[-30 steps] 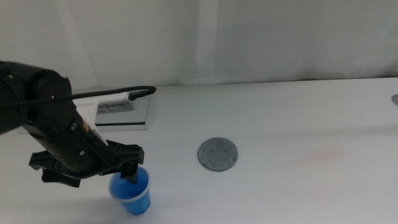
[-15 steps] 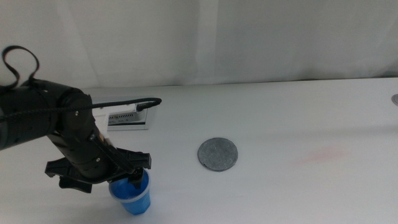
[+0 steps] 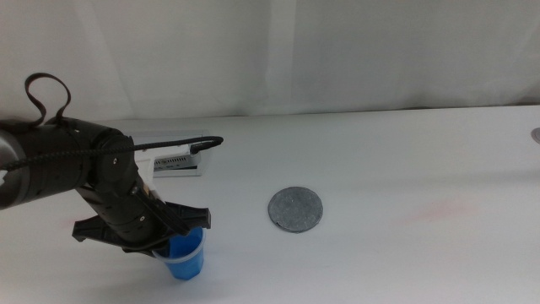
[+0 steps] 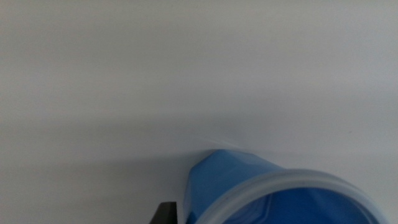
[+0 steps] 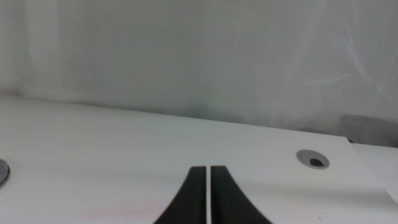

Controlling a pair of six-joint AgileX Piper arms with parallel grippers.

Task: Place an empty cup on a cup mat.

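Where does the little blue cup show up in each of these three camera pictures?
Middle view: the blue cup sits low on the left, partly under the left arm's fingers.
Left wrist view: the cup fills the lower right, rim towards the camera.
Right wrist view: not in it; only the right arm's closed fingers over the table.
Shared landmark: the white table, seen in all three.
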